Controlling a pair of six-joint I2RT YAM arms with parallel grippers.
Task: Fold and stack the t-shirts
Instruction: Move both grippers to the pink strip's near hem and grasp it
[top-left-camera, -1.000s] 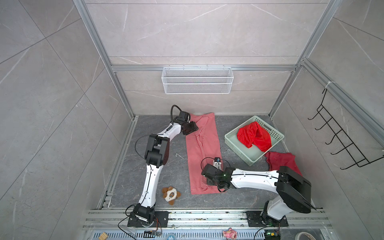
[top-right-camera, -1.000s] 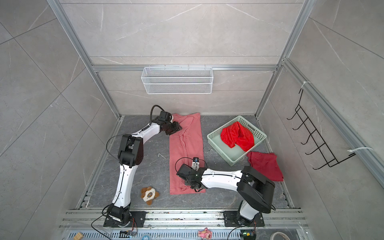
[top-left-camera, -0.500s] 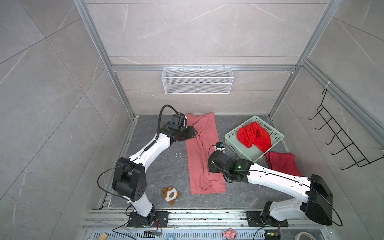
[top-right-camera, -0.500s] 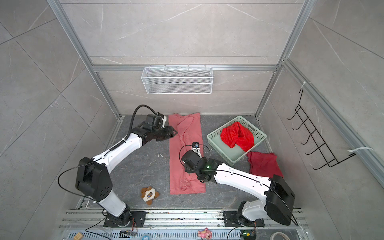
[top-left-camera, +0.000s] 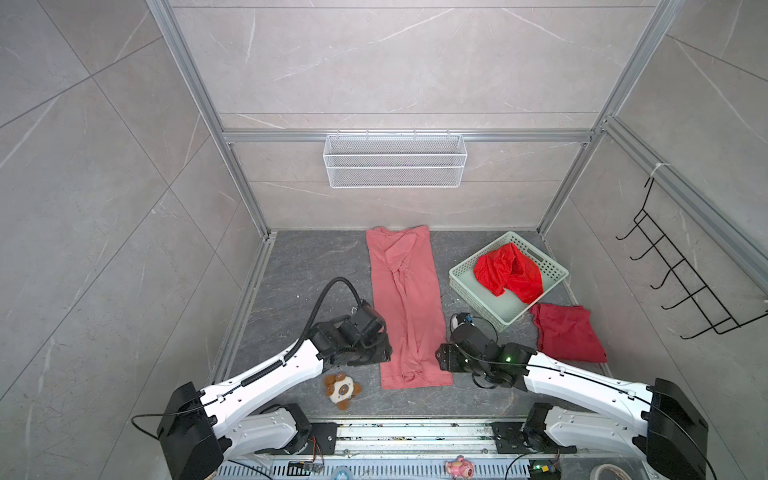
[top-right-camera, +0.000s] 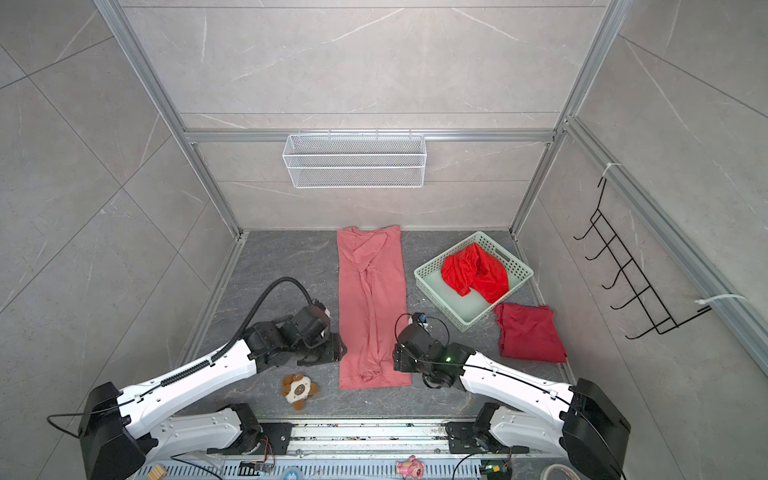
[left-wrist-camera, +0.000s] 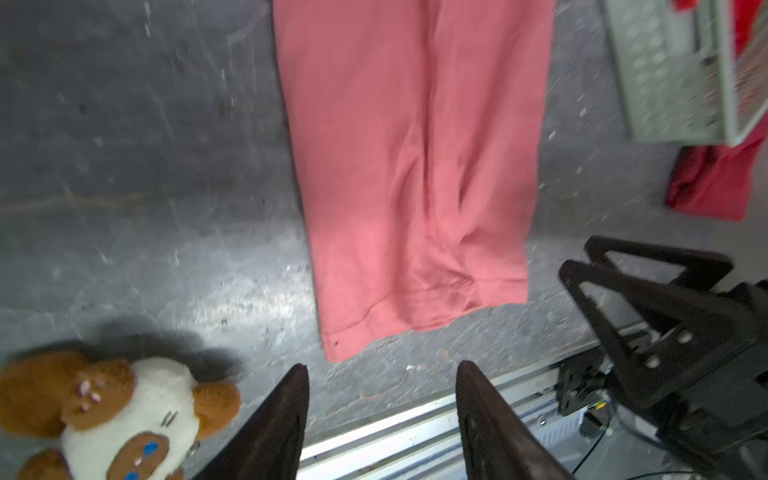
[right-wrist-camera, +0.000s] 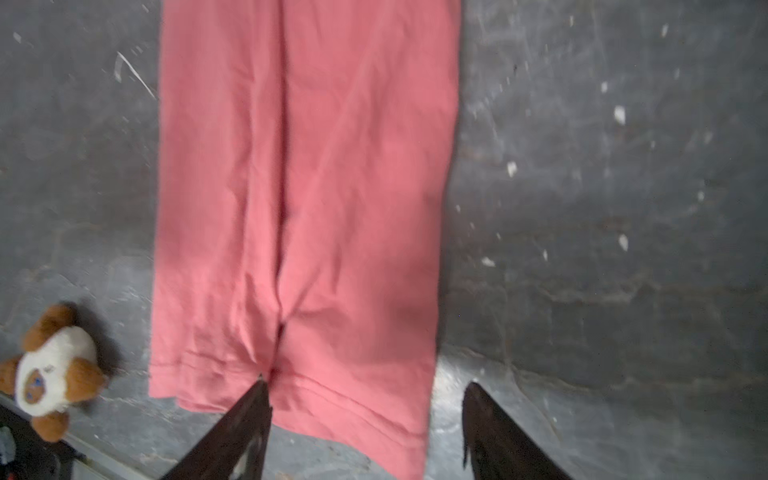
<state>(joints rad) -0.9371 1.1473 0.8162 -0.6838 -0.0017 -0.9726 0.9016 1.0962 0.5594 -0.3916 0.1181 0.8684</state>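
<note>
Flanking the near hem of the salmon-pink t-shirt (top-left-camera: 405, 307), folded lengthwise on the counter (top-left-camera: 316, 266), the left jaws and right jaws stand open and empty; pinching only its top layer would likely undo the fold.

White shells on left arm (top-left-camera: 270, 374) and right arm (top-left-camera: 582, 380), black joints and shoulder blocks. Ribbed black hose (top-left-camera: 332, 286) along left one; green light (top-left-camera: 508, 358) on right. Dark tapered fingers (left-wrist-camera: 282, 415) on left tool (left-wrist-camera: 382, 370) and right tool (right-wrist-camera: 368, 386), silver screws (left-wrist-camera: 681, 336).
</note>
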